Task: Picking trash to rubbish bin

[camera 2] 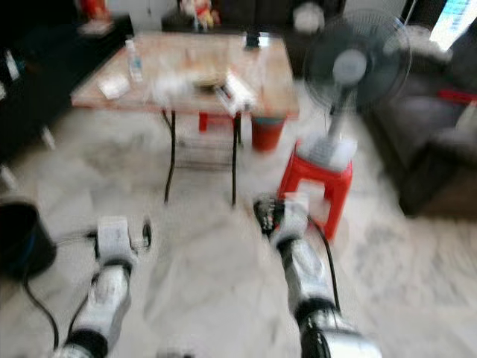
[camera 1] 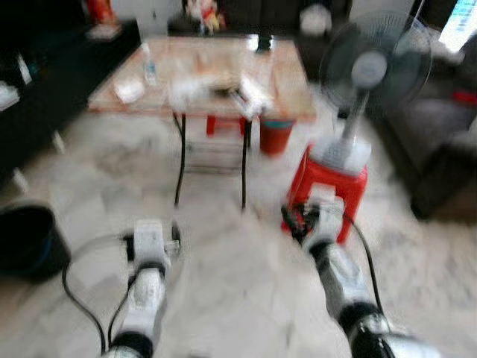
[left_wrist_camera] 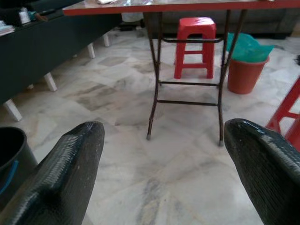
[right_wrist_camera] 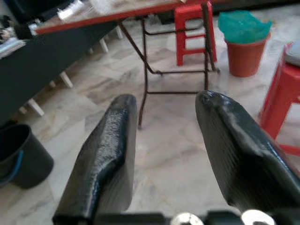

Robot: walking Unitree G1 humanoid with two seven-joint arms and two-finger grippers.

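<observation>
Two silver arms were trailed by black cables; the left gripper (left_wrist_camera: 164, 154) and right gripper (right_wrist_camera: 164, 140) were tipped with textured black fingers (left_wrist_camera: 70, 164).

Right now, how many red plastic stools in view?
2. One red stool stands under the folding table, beside the orange bin. The other red stool is right of the table, carrying the standing fan. Others may be hidden.

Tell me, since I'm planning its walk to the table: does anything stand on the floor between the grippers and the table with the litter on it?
Nothing visible does. Bare marble floor runs from the open left gripper and right gripper to the table. The fan on its red stool stands to the right, the black bin to the left.
</observation>
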